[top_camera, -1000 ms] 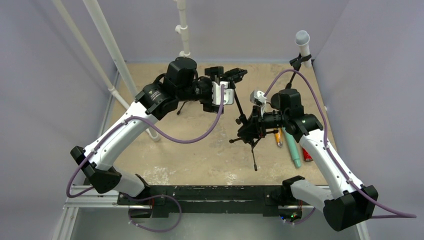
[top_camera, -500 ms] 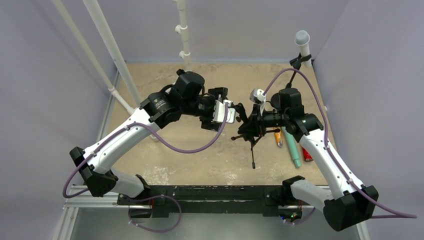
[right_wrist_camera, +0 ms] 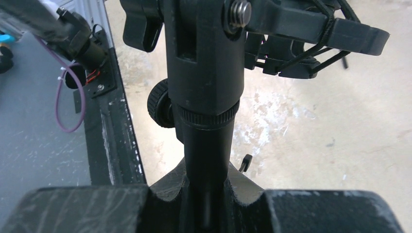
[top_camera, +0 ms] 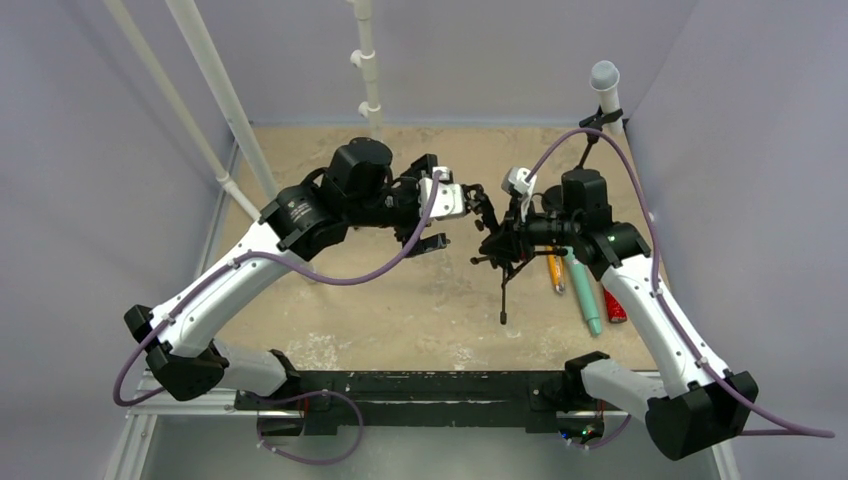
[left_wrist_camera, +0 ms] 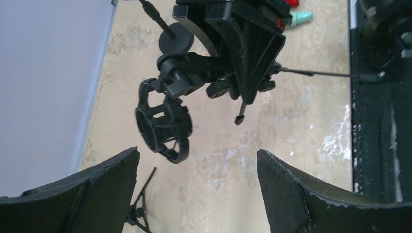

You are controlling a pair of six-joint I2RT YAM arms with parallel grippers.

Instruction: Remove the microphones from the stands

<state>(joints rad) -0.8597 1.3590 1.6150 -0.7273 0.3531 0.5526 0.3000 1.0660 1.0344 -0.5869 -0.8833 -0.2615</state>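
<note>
Jaws of the left gripper point(left_wrist_camera: 197, 160) stand wide apart, holding nothing, in front of the shock-mount ring point(left_wrist_camera: 163, 124). Jaws of the right gripper point(right_wrist_camera: 206, 191) are clamped on the column of the black stand point(top_camera: 505, 250).

Count:
- two arms, each trailing one purple cable
- one black tripod stand in the grip, plus part of a second thin-legged tripod point(left_wrist_camera: 141, 208) at the lower edge of the left wrist view
- one microphone point(top_camera: 606, 85)
- three white pipes point(top_camera: 215, 80) along the left and back
- three small items on the counter just right of the stand: an orange pen point(top_camera: 553, 272), a teal marker point(top_camera: 588, 295) and a red object point(top_camera: 614, 308)

The microphone, white-bodied with a grey head, sits in a black clip point(top_camera: 598, 122) at the far right corner, well apart from both grippers. Its long axis is near upright, head uppermost.

On the held stand the ring appears at a slant in the left wrist view, with counter showing through it. One long leg points toward the near edge.

The counter point(top_camera: 400, 310) is mottled beige, bounded by a black rail point(top_camera: 420, 385) in front and plain lavender-grey walls point(top_camera: 100, 200) on three sides.
</note>
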